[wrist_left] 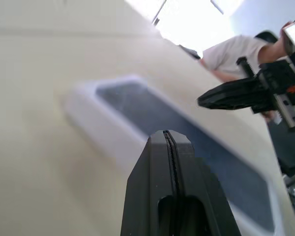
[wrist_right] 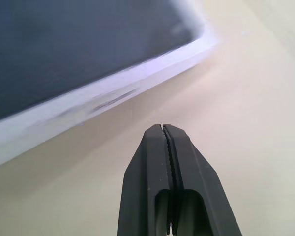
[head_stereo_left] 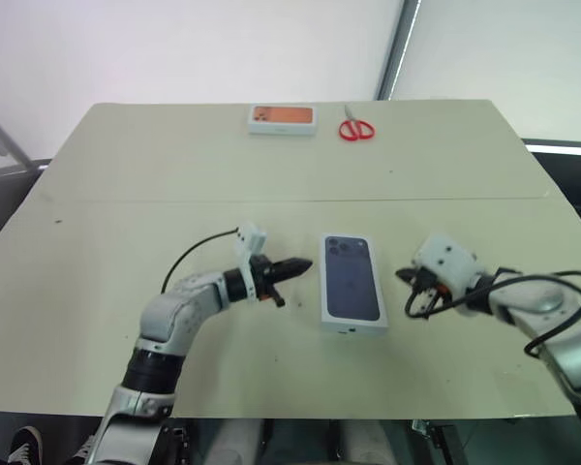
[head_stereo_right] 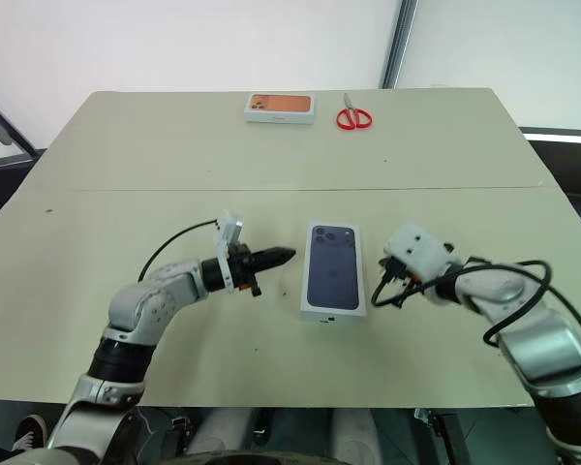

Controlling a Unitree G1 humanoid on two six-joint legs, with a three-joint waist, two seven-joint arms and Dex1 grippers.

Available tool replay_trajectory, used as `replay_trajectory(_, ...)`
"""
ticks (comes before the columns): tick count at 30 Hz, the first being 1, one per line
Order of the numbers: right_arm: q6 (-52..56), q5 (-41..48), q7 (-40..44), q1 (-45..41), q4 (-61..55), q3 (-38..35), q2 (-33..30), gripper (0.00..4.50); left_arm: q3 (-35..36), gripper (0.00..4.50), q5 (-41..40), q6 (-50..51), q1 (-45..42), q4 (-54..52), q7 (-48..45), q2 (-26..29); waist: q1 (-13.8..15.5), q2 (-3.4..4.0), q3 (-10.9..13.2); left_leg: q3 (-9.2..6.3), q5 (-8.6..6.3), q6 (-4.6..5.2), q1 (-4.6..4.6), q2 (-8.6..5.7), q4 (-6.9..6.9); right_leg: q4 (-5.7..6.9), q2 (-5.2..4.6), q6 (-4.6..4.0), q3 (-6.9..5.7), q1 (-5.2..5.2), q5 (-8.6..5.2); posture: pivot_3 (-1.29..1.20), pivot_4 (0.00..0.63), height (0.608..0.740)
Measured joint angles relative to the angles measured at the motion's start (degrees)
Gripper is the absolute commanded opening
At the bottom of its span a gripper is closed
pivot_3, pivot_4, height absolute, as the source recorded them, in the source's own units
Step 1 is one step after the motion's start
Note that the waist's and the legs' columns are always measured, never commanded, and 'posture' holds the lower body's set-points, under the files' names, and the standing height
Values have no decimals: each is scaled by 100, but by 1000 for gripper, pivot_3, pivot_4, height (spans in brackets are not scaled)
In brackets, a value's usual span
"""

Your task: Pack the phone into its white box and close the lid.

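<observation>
While the white rectangular lid (head_stereo_left: 352, 284) with printed dark blue phone is flanked, both end effectors, left (head_stereo_left: 300, 264) and right (head_stereo_left: 404, 277), are pressed together, at nine and three o'clock.

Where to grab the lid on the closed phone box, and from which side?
Judgement: take the lid by its two long side walls, from left and right. It lies flat on the table, its broad top offers no pinch, and both shut grippers, left and right, flank those sides.
</observation>
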Motion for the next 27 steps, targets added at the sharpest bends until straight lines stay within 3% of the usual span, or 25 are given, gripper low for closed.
replay_trajectory(7,106,340,10,1,-258,155,449,37,-417,0,153,-79,-145,274,-30,-278,-7,1,-1,2,0,0,0,0,2,2,2,0,2,-1,0,0,150,740)
replay_trajectory(12,77,346,146,557,-629,565,243,37,-833,0,491,-262,154,397,-244,-25,-3,2,-1,3,0,1,1,0,2,1,1,0,3,0,0,0,150,740)
replay_trajectory(18,43,266,101,641,-757,674,202,37,-972,0,611,-343,346,262,-422,190,-1,-2,-6,0,-1,1,7,1,2,0,0,-1,2,9,0,0,150,740)
replay_trajectory(23,32,155,-109,304,-445,703,338,37,-962,0,694,-440,328,276,-406,179,-1,-3,-6,0,-1,1,7,-1,4,0,-2,-1,1,9,0,0,150,740)
replay_trajectory(27,28,151,-313,-192,-176,593,592,37,-791,0,700,-502,69,562,-146,-154,12,-5,-4,-3,0,0,1,-2,5,0,-2,0,-2,4,0,0,150,740)
